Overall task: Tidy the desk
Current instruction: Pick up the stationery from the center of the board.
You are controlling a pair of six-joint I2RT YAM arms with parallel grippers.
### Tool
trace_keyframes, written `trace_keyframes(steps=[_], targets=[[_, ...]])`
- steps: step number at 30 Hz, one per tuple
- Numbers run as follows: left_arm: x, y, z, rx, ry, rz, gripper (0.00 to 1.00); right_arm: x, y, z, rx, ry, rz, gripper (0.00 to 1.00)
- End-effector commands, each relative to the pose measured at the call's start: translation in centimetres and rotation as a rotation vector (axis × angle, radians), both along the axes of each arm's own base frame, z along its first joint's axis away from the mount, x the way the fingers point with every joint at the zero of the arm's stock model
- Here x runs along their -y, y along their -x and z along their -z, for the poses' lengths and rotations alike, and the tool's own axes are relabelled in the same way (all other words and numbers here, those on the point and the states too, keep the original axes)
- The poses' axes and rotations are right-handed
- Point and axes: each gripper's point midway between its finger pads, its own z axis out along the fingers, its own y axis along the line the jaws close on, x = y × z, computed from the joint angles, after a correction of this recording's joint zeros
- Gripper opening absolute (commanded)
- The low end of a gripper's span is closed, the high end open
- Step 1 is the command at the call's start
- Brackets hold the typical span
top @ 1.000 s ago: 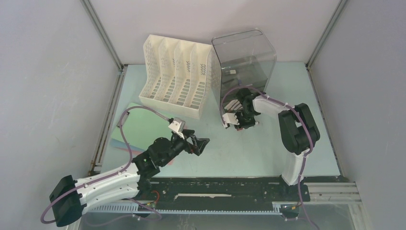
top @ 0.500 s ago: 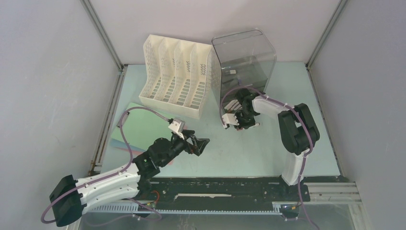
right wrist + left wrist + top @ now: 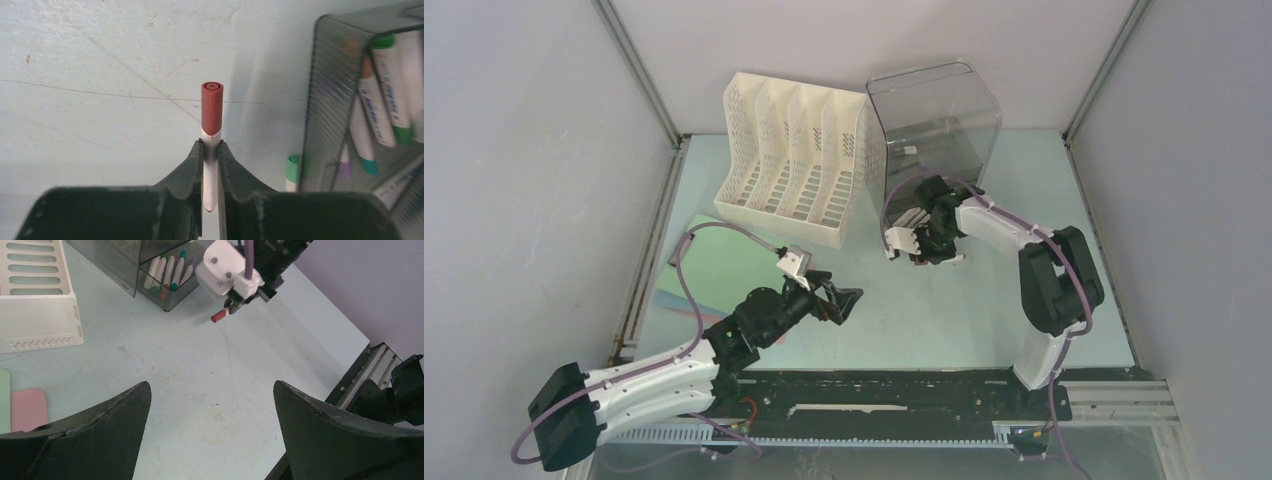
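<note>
Two arms reach over the large pale mint-green matte desk [image 3: 944,320], which spans the grey-walled cell from the near rail to the far wall. At 9 o'clock in the top view, a flat light-green sheet [image 3: 716,250] lies on it, with a pink rounded pad [image 3: 29,407] just beside it. The left gripper [image 3: 849,300] hovers at about 7 o'clock, black fingers [image 3: 120,415] spread wide apart with nothing between them. At 11 o'clock stands a white slotted plastic file rack [image 3: 794,160]. Just past centre toward 3 o'clock, the right gripper [image 3: 211,145] is clamped on a white marker with a dark red cap [image 3: 211,107], the cap jutting beyond the fingertips. At 1 o'clock sits a smoky transparent plastic bin [image 3: 939,110] holding several capped markers [image 3: 170,270].
</note>
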Motion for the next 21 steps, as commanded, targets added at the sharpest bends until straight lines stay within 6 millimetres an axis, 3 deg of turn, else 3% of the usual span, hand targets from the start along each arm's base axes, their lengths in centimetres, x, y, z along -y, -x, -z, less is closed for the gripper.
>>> trace_keyframes(steps=[1,16,21], targets=[[0.1,-0.2,-0.6,0.008,0.03,-0.006,1.0,-1.5,-1.0,-4.4,0.11,-0.072,0.018,0.0],[0.4,-0.5,-0.1,0.004,0.016,-0.005,1.0,-2.4,-4.5,-12.2,0.428,-0.196,0.13,0.0],[0.6,-0.5,-0.1,0.003,0.013,-0.002,1.0,-2.6,-5.7,-13.4,0.538,-0.24,0.168,0.0]])
